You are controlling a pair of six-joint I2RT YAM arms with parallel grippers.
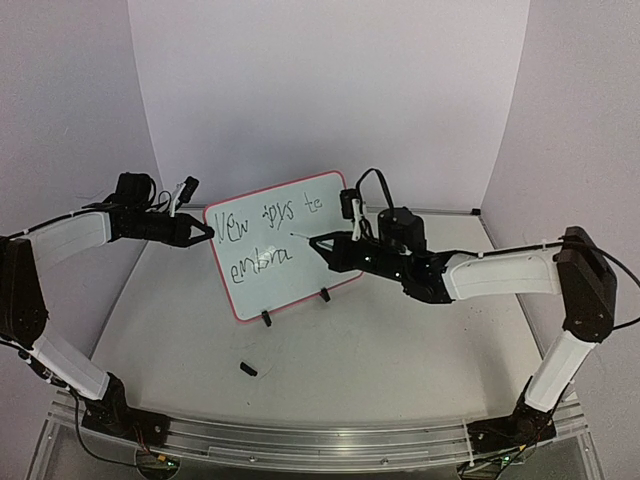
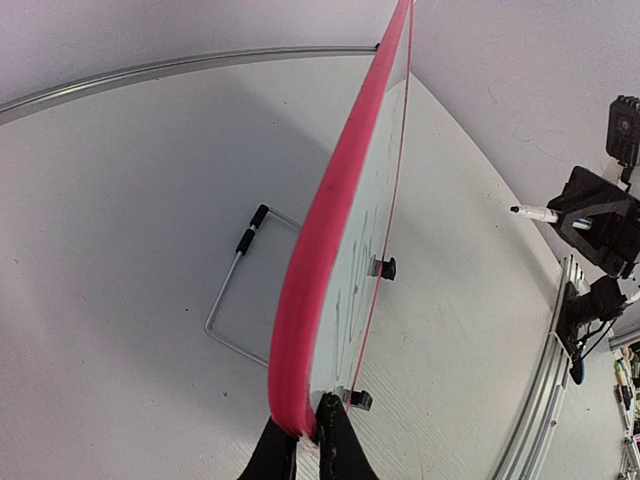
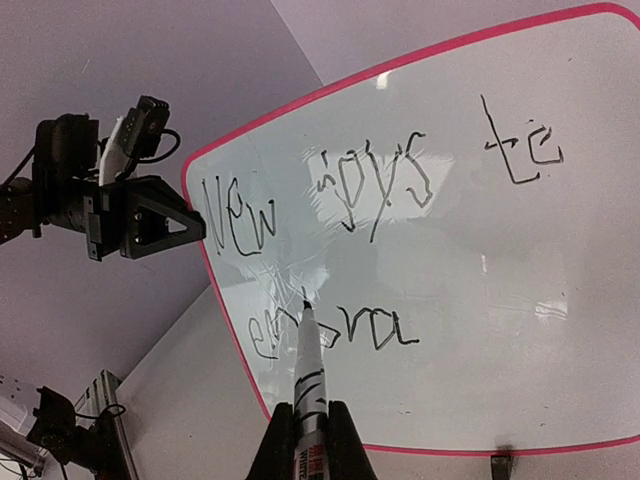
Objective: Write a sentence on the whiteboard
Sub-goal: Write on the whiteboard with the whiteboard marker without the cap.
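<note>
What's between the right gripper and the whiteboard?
Only the marker that the right gripper holds, its tip aimed at the whiteboard; the right wrist view shows it.

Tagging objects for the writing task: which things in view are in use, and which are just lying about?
In use: whiteboard, sentence, marker, left gripper clamped on the board's edge, right gripper holding the marker.
Lying about: small black piece in front of the board, wire frame behind it.

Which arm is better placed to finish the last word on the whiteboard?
Right: the right pincer holds the marker, tip by the unfinished word. The left pincer clamps the whiteboard by its rim.
</note>
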